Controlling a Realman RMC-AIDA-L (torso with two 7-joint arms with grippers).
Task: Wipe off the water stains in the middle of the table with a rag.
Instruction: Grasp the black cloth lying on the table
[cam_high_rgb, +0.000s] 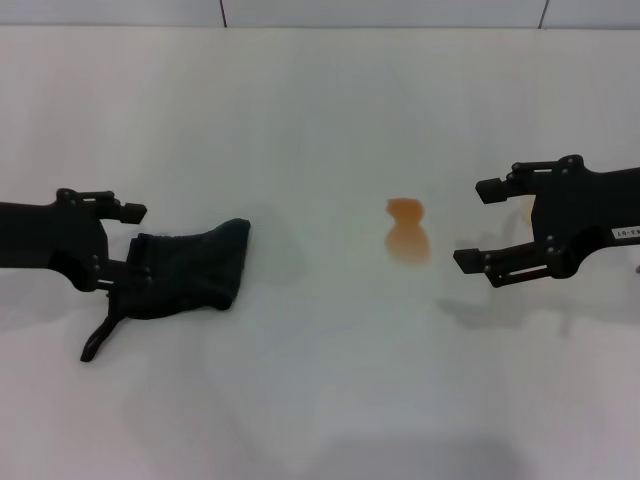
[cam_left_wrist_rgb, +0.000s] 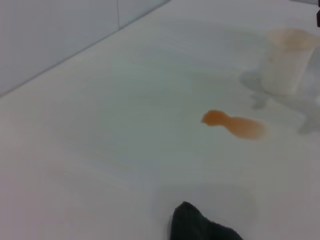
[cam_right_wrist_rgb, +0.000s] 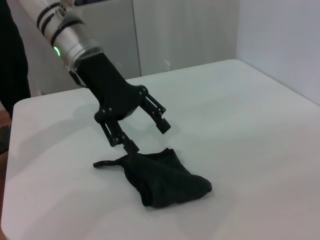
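White table spreads wide; my left gripper gapes above the rag's near end, gripping nothing. Right gripper gapes empty too, just beside the central orange stain.

Left gripper, fingers spread, just above rag on table.

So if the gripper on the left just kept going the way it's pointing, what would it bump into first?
Probably the soft black rag lying right at the open left gripper; beyond it sits the orange-brown water stain on the white table.
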